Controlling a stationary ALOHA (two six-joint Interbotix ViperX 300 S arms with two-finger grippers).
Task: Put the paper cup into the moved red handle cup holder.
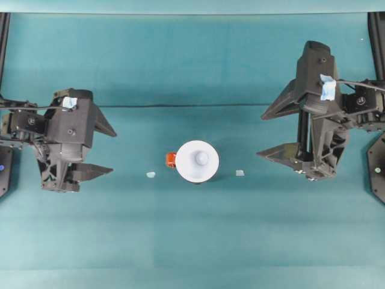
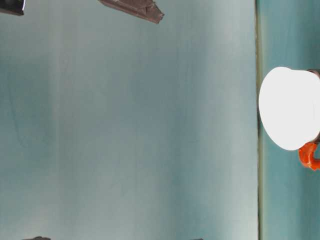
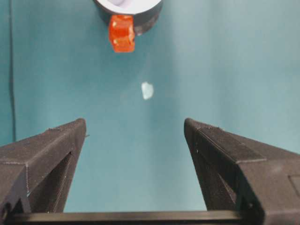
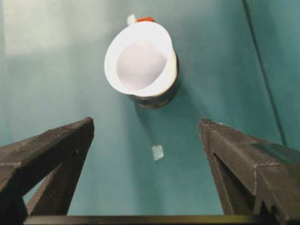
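Note:
The white paper cup [image 1: 197, 161] sits upright inside the black red handle cup holder [image 1: 171, 159] at the table's middle, and its wide rim hides most of the holder. From the right wrist view the cup [image 4: 140, 61] stands in the black holder [image 4: 154, 99]. In the left wrist view the orange handle [image 3: 122, 33] points toward my left gripper [image 3: 135, 136]. My left gripper [image 1: 113, 152] is open and empty, well to the left of the cup. My right gripper [image 1: 260, 135] is open and empty, to the right of it.
Two small pale tape bits lie on the teal table, one left of the holder [image 1: 150, 174] and one right of it [image 1: 240, 173]. A dark seam [image 1: 192, 106] crosses the table behind the cup. Dark frame rails stand at both side edges.

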